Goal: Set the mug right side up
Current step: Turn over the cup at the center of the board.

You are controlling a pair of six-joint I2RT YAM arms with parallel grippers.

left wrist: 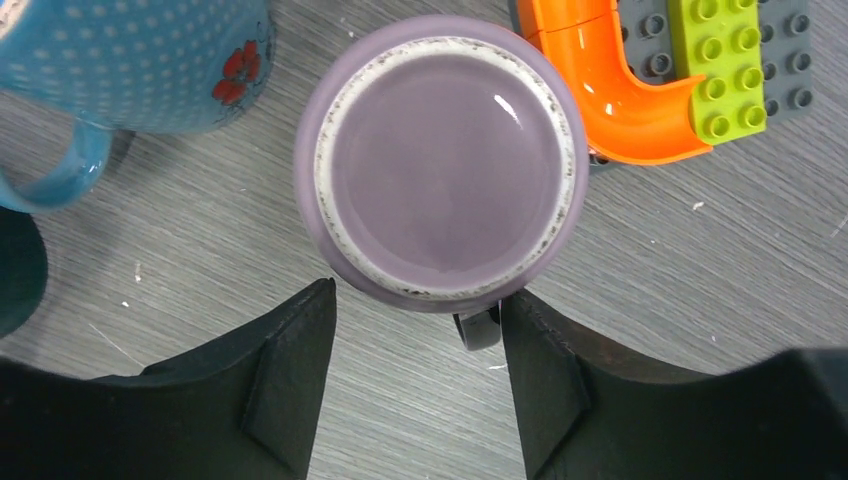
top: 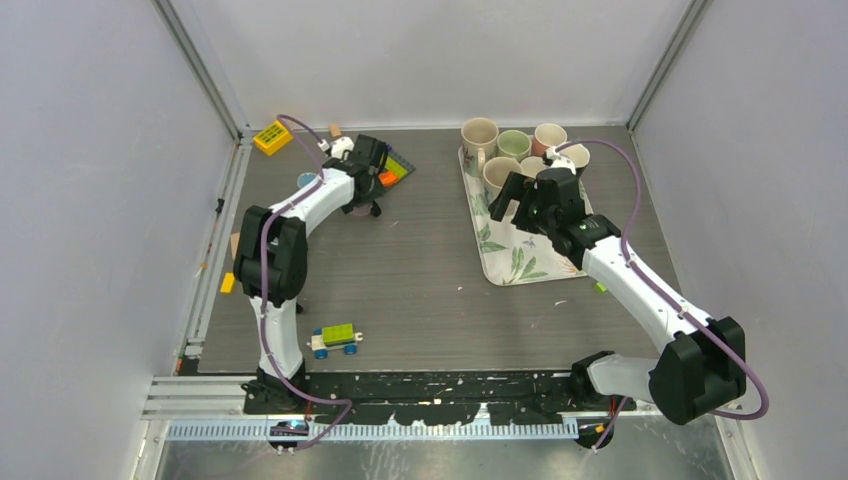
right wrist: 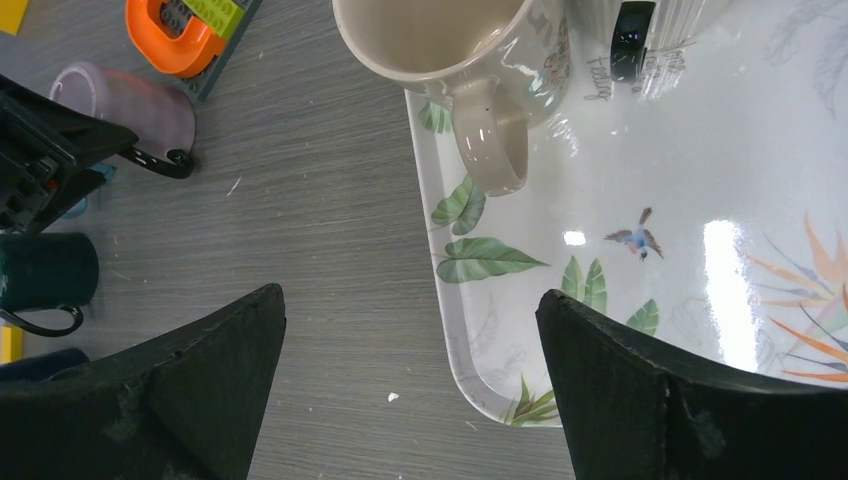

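Observation:
The purple mug (left wrist: 445, 165) stands upside down on the table, its unglazed foot ring facing up. Its dark handle (left wrist: 480, 328) points toward my left gripper (left wrist: 418, 300) and sits right against the inner edge of the right finger (left wrist: 545, 380). The jaws are apart, with bare table between them and the left finger clear of the mug. In the top view the left gripper (top: 365, 185) covers the mug at the back left. From the right wrist the mug (right wrist: 130, 105) shows beside the left arm. My right gripper (right wrist: 410, 300) hangs open over the tray's near-left corner, holding nothing.
A blue dotted mug (left wrist: 130, 60) and a dark teal mug (left wrist: 20, 270) stand left of the purple one. An orange curved piece (left wrist: 620, 90) and green brick (left wrist: 715, 60) lie on a grey plate to its right. The floral tray (top: 510, 260) carries several upright mugs. A toy car (top: 335, 340) sits near the front.

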